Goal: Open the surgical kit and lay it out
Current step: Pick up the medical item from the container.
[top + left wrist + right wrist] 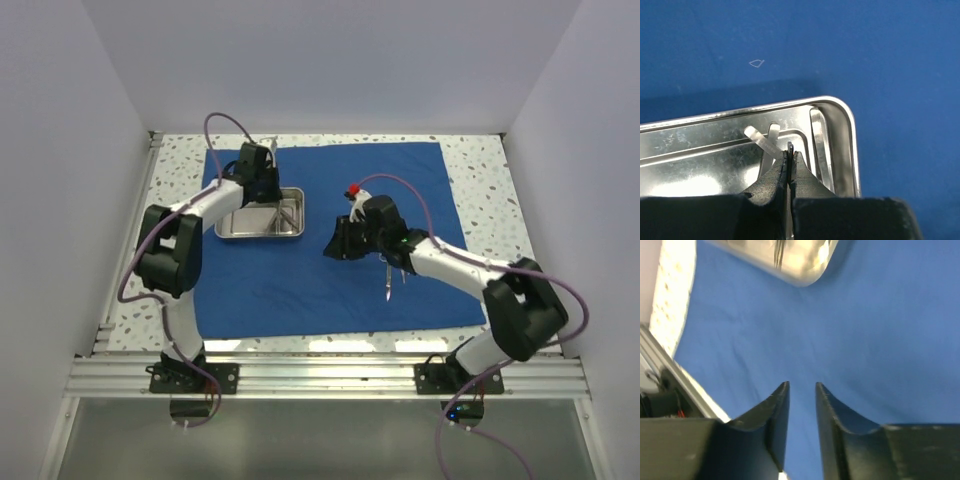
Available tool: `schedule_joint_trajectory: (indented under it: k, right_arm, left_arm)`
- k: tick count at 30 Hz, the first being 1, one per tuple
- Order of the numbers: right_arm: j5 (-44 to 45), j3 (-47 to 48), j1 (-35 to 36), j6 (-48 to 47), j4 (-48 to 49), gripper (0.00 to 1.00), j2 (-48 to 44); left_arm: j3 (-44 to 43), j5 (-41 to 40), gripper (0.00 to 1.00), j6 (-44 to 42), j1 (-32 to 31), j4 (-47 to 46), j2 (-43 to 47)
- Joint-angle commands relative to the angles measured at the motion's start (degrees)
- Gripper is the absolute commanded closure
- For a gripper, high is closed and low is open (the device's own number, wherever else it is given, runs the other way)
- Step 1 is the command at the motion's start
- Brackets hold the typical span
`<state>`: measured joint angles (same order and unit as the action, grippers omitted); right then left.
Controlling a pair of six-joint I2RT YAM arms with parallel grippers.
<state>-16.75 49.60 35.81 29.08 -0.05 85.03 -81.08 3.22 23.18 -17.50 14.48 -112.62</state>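
Note:
The blue cloth [330, 290] lies spread flat on the table. The steel tray [232, 228] sits on its left half. My left gripper [268, 192] reaches into the tray's far right corner. In the left wrist view it [790, 151] is shut on the thin end of a slim steel instrument [789, 145]. More flat steel pieces [819, 145] lie by the tray wall [852, 150]. My right gripper [334, 248] hovers over bare cloth right of the tray. It [802, 386] is open and empty. Two slim instruments [388, 280] lie on the cloth under the right arm.
The tray's corner [800, 270] shows at the top of the right wrist view. The speckled table [480, 170] borders the cloth. An aluminium rail [330, 375] runs along the near edge. White walls enclose the sides and back.

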Motion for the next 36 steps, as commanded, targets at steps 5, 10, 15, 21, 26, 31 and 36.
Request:
schedule_joint_trajectory:
  k: [5,10,15,21,26,31,36]
  right_arm:
    - [-4.6,21.75,-0.04,4.31,13.13,0.76,15.94]
    - [-6.8,30.97,0.66,7.04,14.38,0.71,23.5]
    - [-7.86,33.63,0.93,9.06,15.7,0.69,29.56]
    - [-7.42,35.12,1.01,7.93,13.68,0.62,30.98]
    - [-4.96,36.17,1.28,5.99,11.13,0.59,30.89]
    - [-6.53,37.58,1.37,7.48,12.53,0.59,33.44]
    - [-5.22,39.16,1.98,6.69,11.13,0.56,35.29]
  left_arm:
    - [6.11,18.12,1.0,1.96,4.57,-10.96,7.68]
    - [7.43,22.96,1.0,3.1,6.16,-13.51,8.55]
    - [8.57,27.61,1.0,4.68,7.47,-17.29,8.91]
    - [8.57,27.71,1.0,5.03,9.23,-17.64,9.26]
    - [8.75,29.38,1.0,5.56,9.76,-18.7,9.09]
    - [9.09,30.17,1.0,6.0,9.76,-19.23,8.91]
    - [9.45,30.44,1.0,6.0,9.76,-19.4,10.13]
